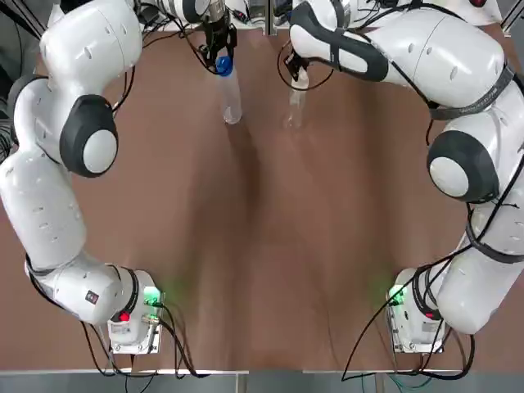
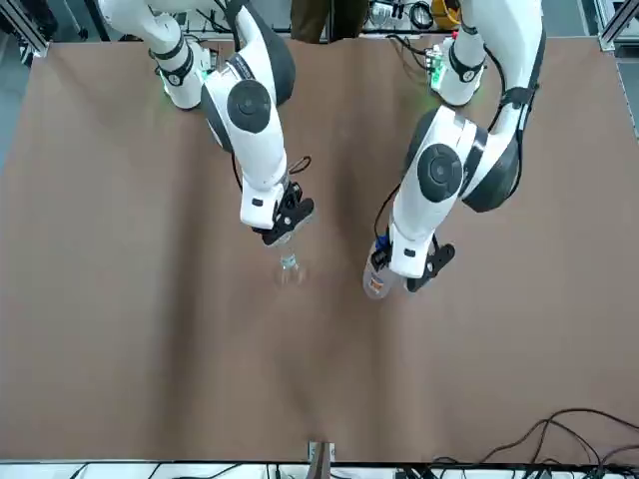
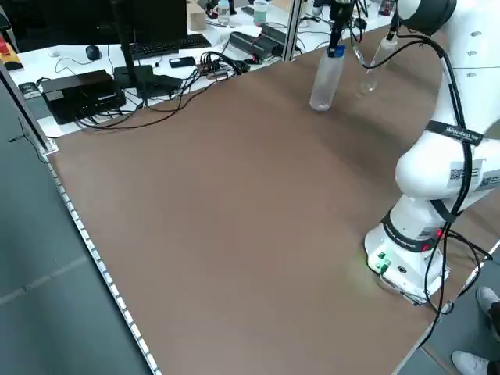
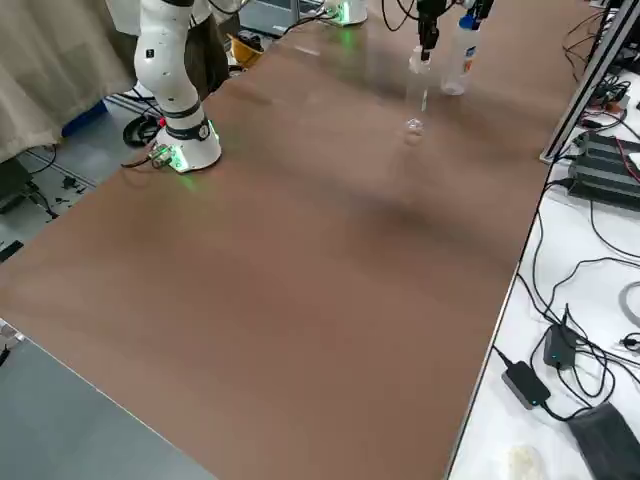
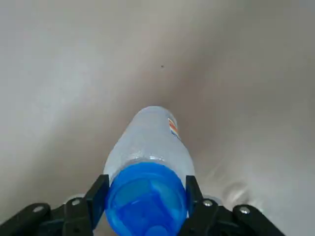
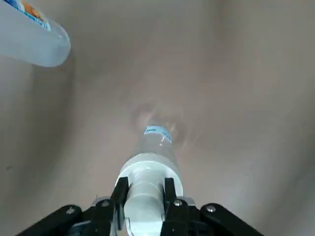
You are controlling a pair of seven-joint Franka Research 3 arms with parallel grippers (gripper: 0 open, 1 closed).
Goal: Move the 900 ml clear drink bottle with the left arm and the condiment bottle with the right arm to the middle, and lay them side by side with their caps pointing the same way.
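Top view: your left gripper is at the far side of the table, a little left of the centre line. Its fingers are pinched on the blue cap of the clear drink bottle. The bottle is upright, cap up, hanging below the gripper. You can't tell from any view whether its base touches the table. In the left wrist view one finger sits on each side of the cap, both pressed against it, and there's a small label with orange on it low on the bottle, near its base.

Your right gripper is just beside it, a little right of the centre line, on the same far strip of table. It's clamped on the white cap of the condiment bottle, a slim clear bottle, also upright and cap up. Whether its base touches the table, can't tell.

The two bottles are near each other but apart, with bare table between them. Neither is lying down. The right wrist view also shows the drink bottle's base, clear of the condiment bottle. The arm bases sit at the near edge with green lights on. There are cables beyond the far edge.
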